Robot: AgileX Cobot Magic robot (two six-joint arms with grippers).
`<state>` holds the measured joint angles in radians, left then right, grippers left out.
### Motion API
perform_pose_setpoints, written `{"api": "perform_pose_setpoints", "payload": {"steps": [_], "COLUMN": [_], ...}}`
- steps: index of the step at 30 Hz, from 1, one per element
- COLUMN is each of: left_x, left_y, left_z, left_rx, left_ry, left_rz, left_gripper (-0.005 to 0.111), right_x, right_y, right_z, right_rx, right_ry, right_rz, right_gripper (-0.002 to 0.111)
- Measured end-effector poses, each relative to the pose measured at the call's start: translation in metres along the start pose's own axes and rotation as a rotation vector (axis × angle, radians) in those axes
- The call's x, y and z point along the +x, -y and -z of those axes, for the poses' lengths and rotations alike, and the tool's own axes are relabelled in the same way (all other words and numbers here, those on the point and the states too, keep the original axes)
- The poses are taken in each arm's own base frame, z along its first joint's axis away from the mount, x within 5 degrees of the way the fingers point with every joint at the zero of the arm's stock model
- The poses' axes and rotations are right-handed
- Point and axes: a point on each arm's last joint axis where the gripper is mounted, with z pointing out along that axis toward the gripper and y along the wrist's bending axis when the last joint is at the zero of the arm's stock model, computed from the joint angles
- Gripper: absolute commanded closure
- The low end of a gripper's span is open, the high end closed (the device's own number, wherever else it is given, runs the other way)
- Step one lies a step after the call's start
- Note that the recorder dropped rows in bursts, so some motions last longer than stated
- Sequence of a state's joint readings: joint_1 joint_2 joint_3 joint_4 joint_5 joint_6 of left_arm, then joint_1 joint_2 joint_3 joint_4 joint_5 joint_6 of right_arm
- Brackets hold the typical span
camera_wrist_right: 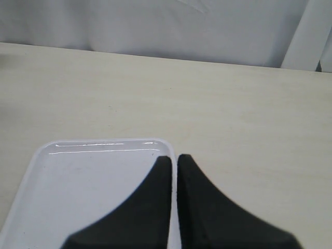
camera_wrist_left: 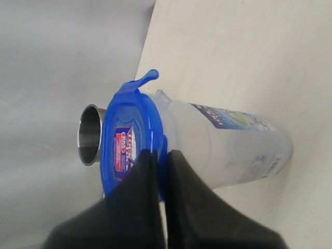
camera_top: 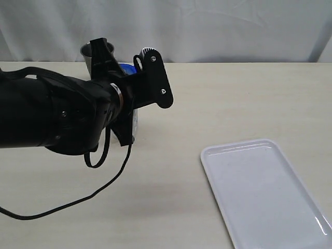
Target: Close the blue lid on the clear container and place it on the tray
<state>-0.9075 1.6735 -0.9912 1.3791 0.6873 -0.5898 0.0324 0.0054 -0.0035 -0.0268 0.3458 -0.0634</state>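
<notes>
A bulky black arm (camera_top: 52,116) with a matte casing fills the left of the exterior view, and a thin black cable (camera_top: 78,199) loops from it across the pale, faintly grained table (camera_top: 233,98). Behind the arm, the round rim of a grey steel cup (camera_top: 91,52) shows in front of a creased white curtain (camera_top: 218,26).

Just beside the cup stands the clear container (camera_wrist_left: 223,145), a tall, narrow canister of cloudy, translucent plastic with rounded corners. It has a printed band on one side and a small white barcode label near its base. The blue lid (camera_wrist_left: 129,140) sits on the container's rim. It is a glossy rounded square with a red and white sticker on its face, and one snap tab sticks out unlatched. The left fingers (camera_wrist_left: 144,187), two smooth black wedges, are nearly pressed together and pinch the lid's edge: one lies over the lid's face and the other along the container's wall.

The container rests on the table, well apart from the tray (camera_top: 270,207) at the lower right. The tray is a flat, shiny white plastic rectangle with rounded corners and a low raised rim.

In the right wrist view, the right fingers (camera_wrist_right: 163,181) are pressed together with only a hairline slit between them. They hold nothing and hang above the tray's rim.
</notes>
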Motion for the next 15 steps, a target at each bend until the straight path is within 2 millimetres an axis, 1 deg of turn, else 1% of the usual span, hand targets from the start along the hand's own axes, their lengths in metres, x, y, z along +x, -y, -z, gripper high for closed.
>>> {"api": "perform_pose_setpoints", "payload": {"steps": [15], "left_x": [0.0006], "left_y": [0.0014], "left_z": [0.0000], "left_rx": [0.015], "left_ry": [-0.007], "left_rz": [0.002], "left_gripper": [0.107], "right_x": [0.0000], "right_y": [0.0000], "right_z": [0.0000], "right_rx": [0.000], "right_ry": [0.000], "right_rz": [0.000], "right_gripper": [0.104]}}
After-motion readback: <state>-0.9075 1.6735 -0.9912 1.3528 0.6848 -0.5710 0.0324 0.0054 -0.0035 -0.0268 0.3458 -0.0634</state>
